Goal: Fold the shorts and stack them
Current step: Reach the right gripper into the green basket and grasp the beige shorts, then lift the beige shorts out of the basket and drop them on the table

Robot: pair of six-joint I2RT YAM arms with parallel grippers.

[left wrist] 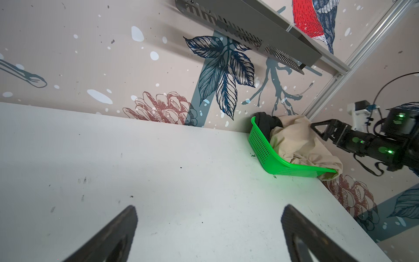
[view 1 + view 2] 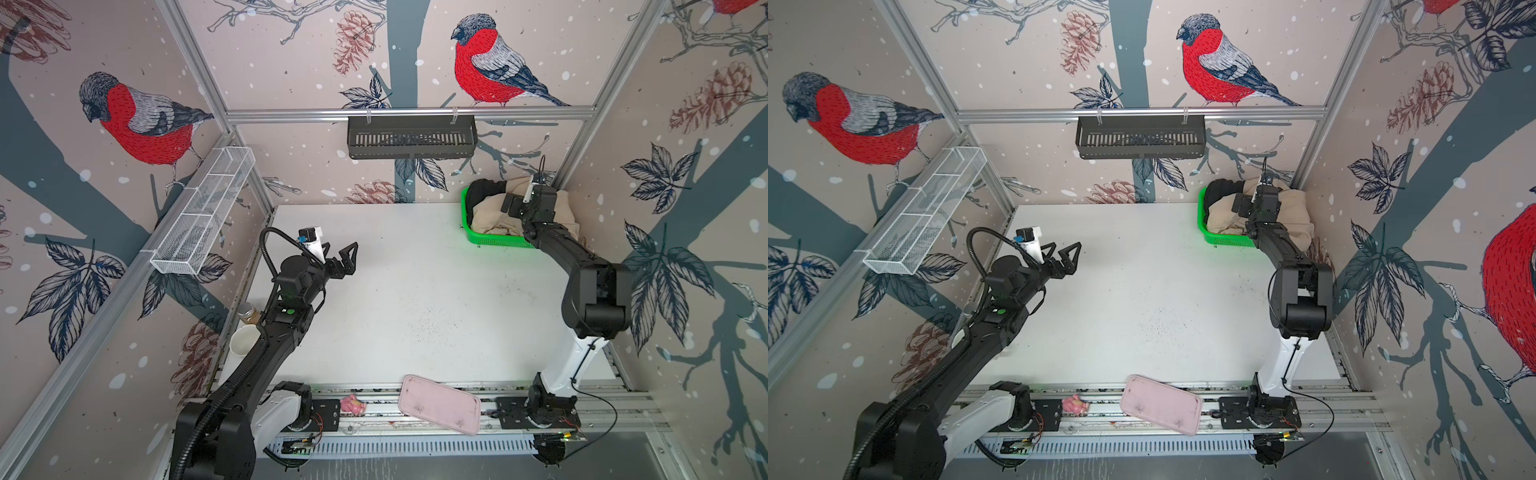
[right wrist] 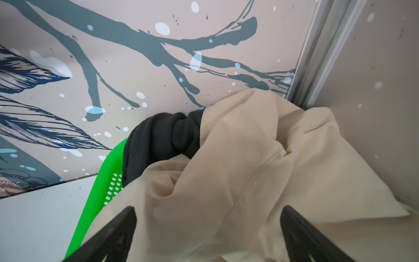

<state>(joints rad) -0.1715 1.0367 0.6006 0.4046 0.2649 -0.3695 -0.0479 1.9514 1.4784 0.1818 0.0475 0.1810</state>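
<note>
The beige shorts (image 2: 490, 218) (image 2: 1223, 216) lie crumpled in a green mesh basket (image 2: 494, 240) (image 2: 1225, 240) at the table's back right corner. They spill over its right rim. The black shorts (image 2: 484, 191) (image 3: 158, 138) are bunched at the basket's far left end, partly under the beige pair (image 3: 249, 147). My right gripper (image 2: 508, 206) (image 3: 207, 211) hovers just over the beige cloth, open, with nothing between its fingers. My left gripper (image 2: 340, 249) (image 1: 208, 211) stands open over bare table at the left, far from the basket (image 1: 260, 145).
The white table (image 2: 415, 291) is walled at the back and on both sides. A pink tray (image 2: 438, 409) and a small pink toy (image 2: 352, 404) lie on the front rail. A white cup (image 2: 244, 340) and a jar (image 2: 248, 311) sit by the left edge. A black shelf (image 2: 411, 141) hangs on the back wall.
</note>
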